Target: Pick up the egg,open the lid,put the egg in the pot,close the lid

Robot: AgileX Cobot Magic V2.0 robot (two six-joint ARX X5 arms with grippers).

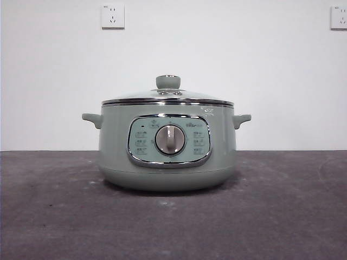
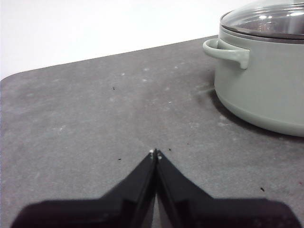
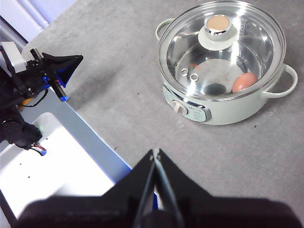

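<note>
Both claws pinched shut, holding nothing.
Right claw [image 3: 155, 153] hangs well above the lidded pot [image 3: 228, 107], egg [image 3: 244, 81] inside; left claw [image 2: 155, 154] sits low beside it.

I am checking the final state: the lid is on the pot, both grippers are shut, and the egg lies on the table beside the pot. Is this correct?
Not quite. The egg lies inside the pot, seen through the glass lid in the right wrist view. The lid is on, and the left gripper and right gripper are shut.

I see the pot [image 1: 167, 157] standing upright on the dark grey tabletop [image 1: 49, 216], its silver dial [image 1: 170, 140] facing me. The lid [image 1: 168, 97] sits closed on its rim (green knob up), and two wall sockets [image 1: 113, 15] show on the white wall behind.
</note>
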